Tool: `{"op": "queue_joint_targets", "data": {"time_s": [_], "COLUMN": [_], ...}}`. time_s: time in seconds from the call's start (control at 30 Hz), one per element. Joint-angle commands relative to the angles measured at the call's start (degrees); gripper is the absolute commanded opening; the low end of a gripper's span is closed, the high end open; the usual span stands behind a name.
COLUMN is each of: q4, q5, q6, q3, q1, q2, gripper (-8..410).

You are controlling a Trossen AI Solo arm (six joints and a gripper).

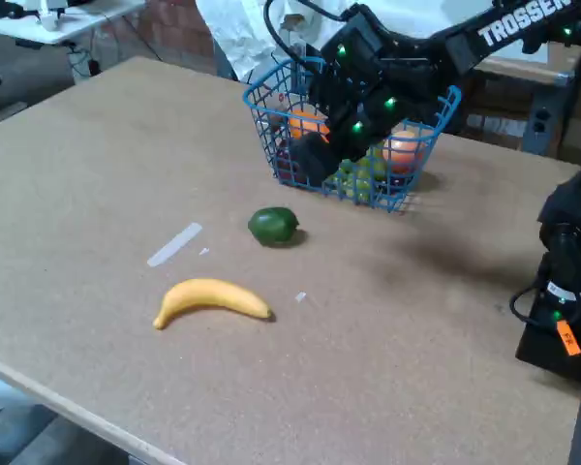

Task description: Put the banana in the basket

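Note:
The yellow banana (211,298) lies on the brown table near the front edge, curved with its ends pointing down. At the back of the table stands the blue wire basket (269,126), which holds orange fruit, green grapes and a pinkish fruit. My black gripper (308,155) hangs in front of and over the basket's left half, far from the banana. Its fingers are dark against the basket, so their spacing does not show. Nothing is visibly held.
A round green fruit (273,225) sits between the banana and the basket. A strip of pale tape (174,244) lies left of it. The arm's black base (562,291) stands at the right edge. The table's front edge runs close below the banana.

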Motion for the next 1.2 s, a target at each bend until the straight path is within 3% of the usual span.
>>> {"op": "queue_joint_targets", "data": {"time_s": [0.0,0.13,0.27,0.63,0.9,1.17], "q4": [0.1,0.2,0.3,-12.2,-21.0,-22.5], "q5": [0.0,-0.4,-5.1,-5.2,-8.6,-10.8], "q6": [-0.1,-0.2,-0.1,-2.9,-0.6,0.6], "q3": [0.0,0.0,1.1,11.8,21.4,30.6], "q1": [0.0,0.0,0.2,5.4,9.7,16.0], "q2": [0.0,0.0,0.0,0.5,11.8,25.4], "gripper": [219,219,219,219,219,219]}}
